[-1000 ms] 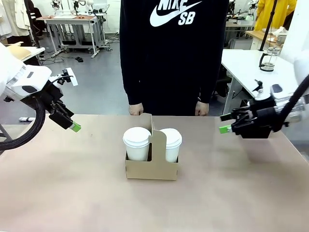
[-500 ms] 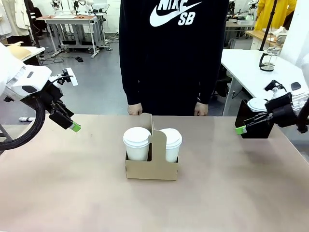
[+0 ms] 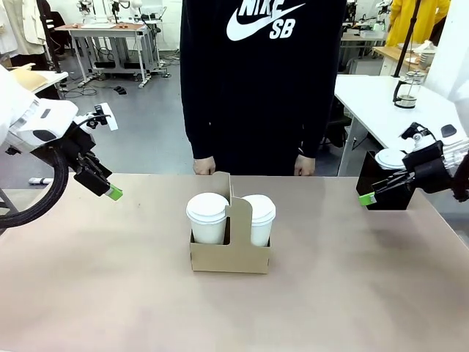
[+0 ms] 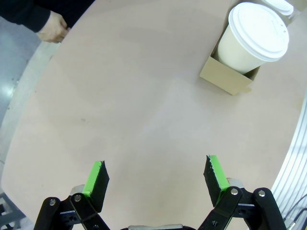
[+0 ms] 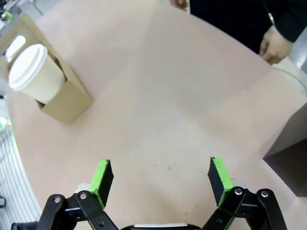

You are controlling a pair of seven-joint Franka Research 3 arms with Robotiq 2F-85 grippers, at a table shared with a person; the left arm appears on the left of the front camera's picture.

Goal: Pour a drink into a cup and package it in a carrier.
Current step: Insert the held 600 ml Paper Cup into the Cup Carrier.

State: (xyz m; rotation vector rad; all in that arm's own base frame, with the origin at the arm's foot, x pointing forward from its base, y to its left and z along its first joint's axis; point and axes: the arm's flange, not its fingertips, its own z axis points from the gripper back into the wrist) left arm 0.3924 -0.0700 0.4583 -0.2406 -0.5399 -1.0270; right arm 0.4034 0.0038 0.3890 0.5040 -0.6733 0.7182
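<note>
Since the tabletop (image 3: 110, 293) lies bare all round the carrier (image 3: 230, 257) at its middle, with the black box (image 3: 385, 192) well off to the carrier's right, there is ample room to move. The carrier, thin cardboard holding two lidded cups (image 3: 207, 218), probably flexes and is best taken by its upright handle panel. Left pincer (image 4: 156, 178) and right pincer (image 5: 158, 178) both hang spread and empty, well apart from the carrier.

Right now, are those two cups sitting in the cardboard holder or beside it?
In it. Both lidded cups stand upright inside the carrier, one each side of its handle panel.
</note>
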